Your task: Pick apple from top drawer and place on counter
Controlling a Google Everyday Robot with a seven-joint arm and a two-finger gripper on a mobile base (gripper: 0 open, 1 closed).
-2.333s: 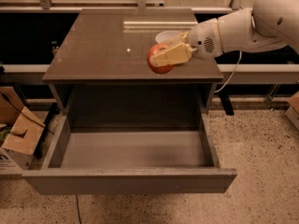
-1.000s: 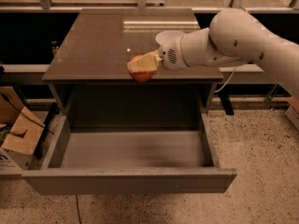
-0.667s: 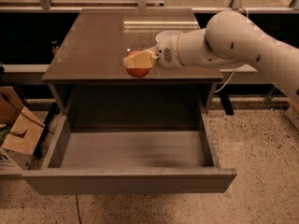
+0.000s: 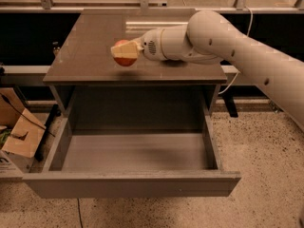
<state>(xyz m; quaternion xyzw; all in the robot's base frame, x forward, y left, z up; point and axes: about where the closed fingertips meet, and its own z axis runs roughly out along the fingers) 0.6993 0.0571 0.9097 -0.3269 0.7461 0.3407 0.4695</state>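
Note:
The red apple is held in my gripper, whose cream fingers are shut around it. It hangs just above the glossy dark counter, over its middle and near the front edge. My white arm reaches in from the right across the counter. The top drawer stands pulled wide open below, and its smooth grey floor holds nothing. The white bowl is hidden behind my arm.
A cardboard box lies on the speckled floor to the left of the drawer. A dark rail and cables run behind the cabinet at the right. The drawer's front panel juts out toward the camera.
My gripper has carried the apple leftward across the counter, from its right side to the middle. The drawer has stayed open.

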